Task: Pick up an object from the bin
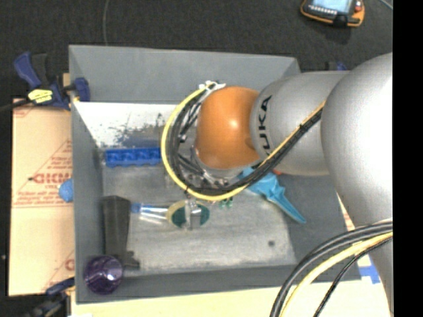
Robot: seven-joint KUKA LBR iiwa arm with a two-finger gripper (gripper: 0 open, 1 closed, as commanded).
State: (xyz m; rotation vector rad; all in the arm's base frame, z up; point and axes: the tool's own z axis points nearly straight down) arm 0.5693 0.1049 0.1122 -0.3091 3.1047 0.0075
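Note:
My gripper [192, 214] hangs below the wrist, low in the middle of the bin, right over a small round dark green thing [200, 216] with a pale tan face. It seems to touch that thing. Just left of it lies a small clear piece with a blue end [149, 212]. Further left, a black oblong block [115, 228] lies lengthwise on the bin floor.
A blue studded brick [132, 157] lies against the back left slope. A purple ball [104, 273] sits in the front left corner. A light blue plastic thing [283, 198] pokes out from under the arm on the right. The arm covers the back and middle of the bin's right half.

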